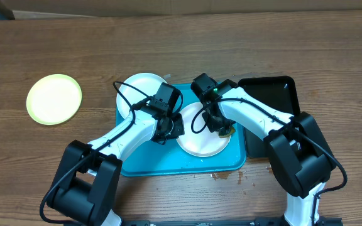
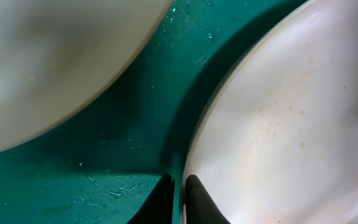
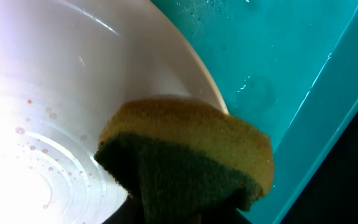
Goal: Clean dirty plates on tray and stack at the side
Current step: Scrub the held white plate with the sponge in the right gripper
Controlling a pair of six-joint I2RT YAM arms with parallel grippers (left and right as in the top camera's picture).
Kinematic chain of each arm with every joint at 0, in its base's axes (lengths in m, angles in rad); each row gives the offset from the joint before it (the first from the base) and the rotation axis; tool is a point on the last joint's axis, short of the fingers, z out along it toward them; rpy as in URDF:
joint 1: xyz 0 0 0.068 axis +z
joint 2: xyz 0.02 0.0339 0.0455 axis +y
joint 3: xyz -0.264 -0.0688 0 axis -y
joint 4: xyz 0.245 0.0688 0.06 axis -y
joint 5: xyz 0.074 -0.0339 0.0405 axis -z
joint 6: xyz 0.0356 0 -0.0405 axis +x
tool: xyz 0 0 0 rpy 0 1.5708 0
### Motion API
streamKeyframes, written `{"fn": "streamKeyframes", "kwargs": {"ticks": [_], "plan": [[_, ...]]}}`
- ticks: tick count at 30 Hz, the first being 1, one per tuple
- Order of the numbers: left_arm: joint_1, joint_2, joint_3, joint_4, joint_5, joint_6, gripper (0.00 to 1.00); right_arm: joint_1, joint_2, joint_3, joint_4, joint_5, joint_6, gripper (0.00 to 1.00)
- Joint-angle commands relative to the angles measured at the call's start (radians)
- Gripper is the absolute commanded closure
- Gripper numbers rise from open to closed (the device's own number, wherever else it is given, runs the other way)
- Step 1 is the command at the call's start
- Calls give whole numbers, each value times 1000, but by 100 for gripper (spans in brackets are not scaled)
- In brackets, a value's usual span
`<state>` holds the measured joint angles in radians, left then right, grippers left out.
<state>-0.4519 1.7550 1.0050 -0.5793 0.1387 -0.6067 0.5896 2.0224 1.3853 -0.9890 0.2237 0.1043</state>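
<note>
The turquoise tray (image 1: 168, 160) holds two white plates. One white plate (image 1: 140, 88) lies at its back left. A second white plate (image 1: 200, 143) lies at its right, with faint reddish specks in the left wrist view (image 2: 284, 118). My left gripper (image 1: 171, 129) is shut on this plate's left rim (image 2: 179, 193). My right gripper (image 1: 225, 130) is shut on a yellow and green sponge (image 3: 185, 155), which presses on the plate's right edge (image 3: 42, 93). The plate with the pale green rim (image 1: 53, 99) lies on the table at far left.
A smaller black tray (image 1: 269, 94) sits against the turquoise tray's right side. Wet drops and crumbs (image 1: 231, 176) lie on the wooden table just in front of the tray. The tray floor is wet (image 2: 117, 186).
</note>
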Motion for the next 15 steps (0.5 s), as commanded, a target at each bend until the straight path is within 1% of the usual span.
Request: {"fn": "streamKeyframes", "kwargs": {"ticks": [1,12,15], "plan": [[-7,8,-5,0,8,2,89,-2,2,-9,-13,0,1,77],[-7,8,-5,0,7,2,87,-2,2,-3,-39,0,5,77],[-7,8,-5,0,7,2,87,-2,-1,31,-63,0,5,75]]}}
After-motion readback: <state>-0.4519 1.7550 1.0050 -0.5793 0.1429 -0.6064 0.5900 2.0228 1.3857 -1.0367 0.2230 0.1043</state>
